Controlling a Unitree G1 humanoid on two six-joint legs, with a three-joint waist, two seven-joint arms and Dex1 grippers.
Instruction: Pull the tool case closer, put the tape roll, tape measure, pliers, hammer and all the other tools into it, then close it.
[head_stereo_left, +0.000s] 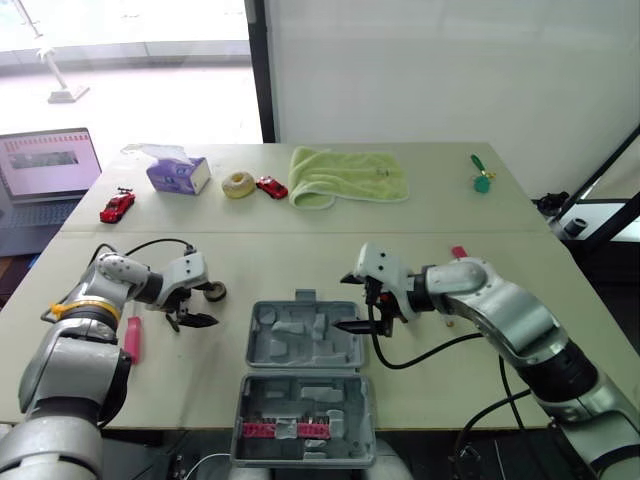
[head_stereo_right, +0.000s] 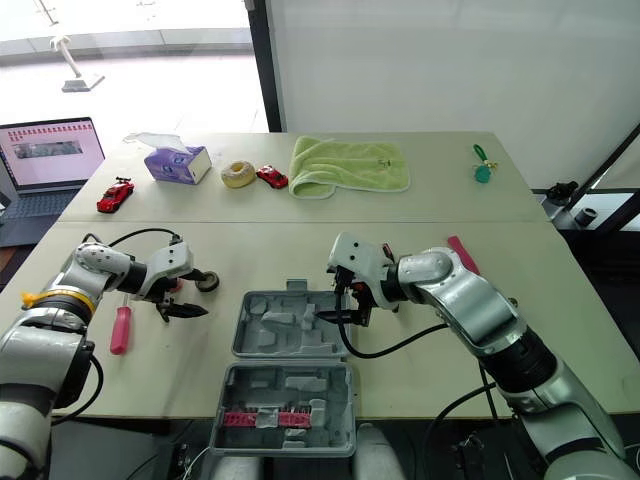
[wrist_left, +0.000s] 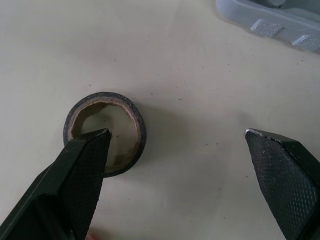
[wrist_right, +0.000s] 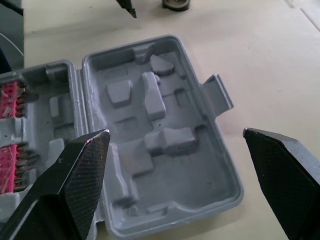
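Note:
The grey tool case (head_stereo_left: 262, 345) lies open near the table's front edge, and its near half holds a pink bit strip (head_stereo_left: 285, 429). My right gripper (wrist_right: 175, 132) hovers open over the far half's right edge, with nothing between its fingers. A small black tape roll (wrist_left: 140, 125) lies flat on the table left of the case. My left gripper (head_stereo_left: 193, 320) is open just in front of the roll; in the left wrist view one fingertip (wrist_left: 92, 150) overlaps its ring. A pink-handled screwdriver (head_stereo_left: 132, 338) lies further left. A pink tool (head_stereo_right: 462, 254) lies behind my right arm.
Along the back stand a purple tissue box (head_stereo_left: 178, 173), a yellow tape roll (head_stereo_left: 238, 185), two red toy cars (head_stereo_left: 117, 207) (head_stereo_left: 271, 187), a green towel (head_stereo_left: 345, 176) and a green object (head_stereo_left: 481, 180). A laptop (head_stereo_left: 45, 170) sits off the table's left side.

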